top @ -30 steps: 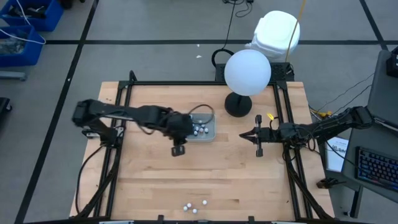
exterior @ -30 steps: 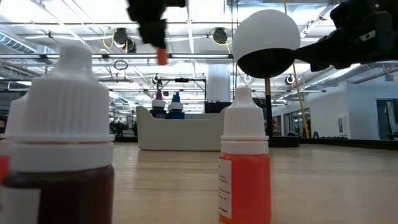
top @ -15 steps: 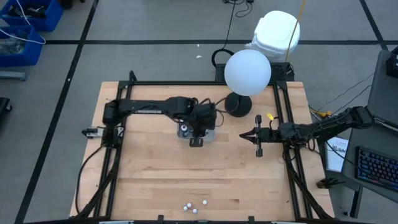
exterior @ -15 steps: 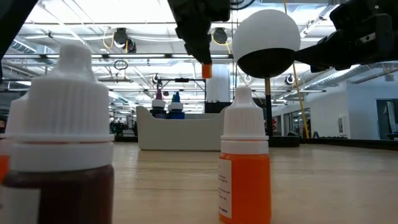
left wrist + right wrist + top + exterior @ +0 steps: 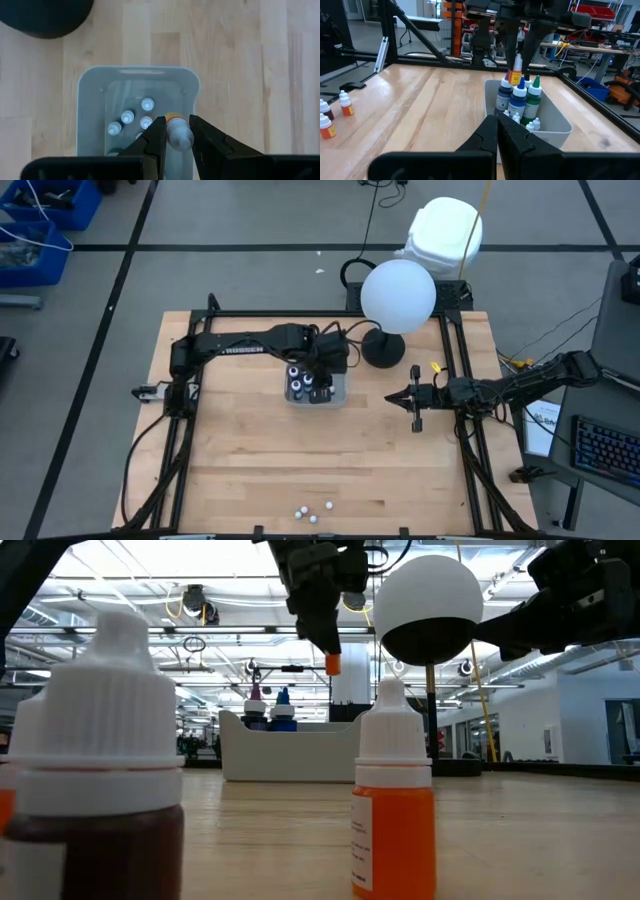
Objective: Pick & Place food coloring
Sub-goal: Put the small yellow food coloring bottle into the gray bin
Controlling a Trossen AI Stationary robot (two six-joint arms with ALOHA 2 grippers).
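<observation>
While several small bottles are already standing in the grey plastic tray (image 5: 336, 393) near the wooden table's far edge, the left gripper (image 5: 173, 134) is hovering over it, fingers clamped on an orange-labelled white-capped food coloring bottle (image 5: 178, 132) | four white-capped bottles (image 5: 314, 512) are waiting at the near edge | the right gripper (image 5: 416, 401), fingers together, is idling near the right edge | the white globe on a black stand (image 5: 397, 297) is crowding the tray.

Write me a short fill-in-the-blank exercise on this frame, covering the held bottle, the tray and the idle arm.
1. The left gripper holds a small bottle with an ____ label directly above the grey tray.
2. The tray sits on the wooden table beside the black base of the white ____.
3. The right gripper waits over the table with its fingers ____.
4. Four small bottles stand near the table's ____ edge.

Missing words: orange; globe; shut; front
</observation>
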